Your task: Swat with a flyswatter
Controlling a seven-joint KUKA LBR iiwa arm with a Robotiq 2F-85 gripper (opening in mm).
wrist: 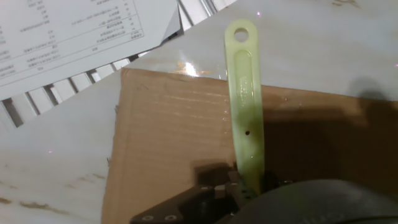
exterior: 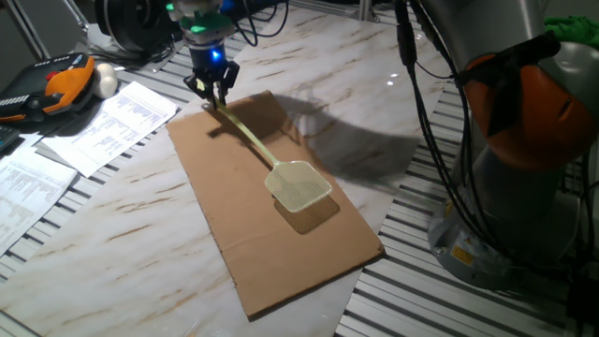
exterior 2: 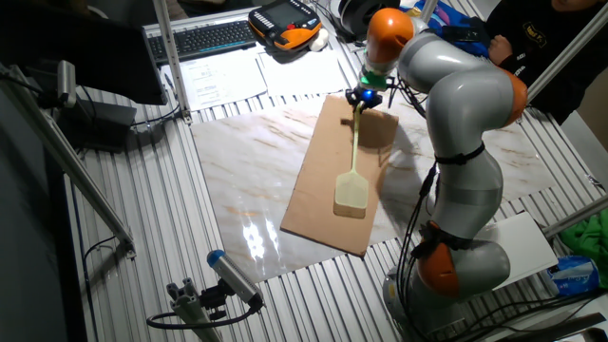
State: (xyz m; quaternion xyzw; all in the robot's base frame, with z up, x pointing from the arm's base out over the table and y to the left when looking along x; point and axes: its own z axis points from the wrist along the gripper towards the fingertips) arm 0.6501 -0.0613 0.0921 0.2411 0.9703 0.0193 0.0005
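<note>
Listing contents left to right, as seen from one fixed view:

- Papers (exterior: 103, 126): printed sheets at the far left of the bench (exterior: 122, 234), partly over the slatted edge; an orange and black handheld unit (exterior: 56, 84) lies beyond them.
- End effector (exterior: 213, 91): stands over the far end of the cardboard sheet (exterior: 271, 201), fingers pointing down and closed on the handle of the flyswatter (exterior: 281, 168). The hand view shows the dark fingers clamped on the pale green handle partway along it, the hanging-hole end sticking out past the grip and over the marble beyond the cardboard edge.
- Flyswatter: long axis runs diagonally from the end effector toward the lower right, mesh head (exterior: 299, 184) at the far end, well apart from the grip. Head sits over the middle of the cardboard; a shadow just under it suggests it is slightly raised or only lightly resting, though contact cannot be confirmed.
- Arm base (exterior: 524, 140): grey and orange, far right, off the cardboard.

Judgement: swatter in hand; the swat turns on pivoting the head down onto the cardboard.
</note>
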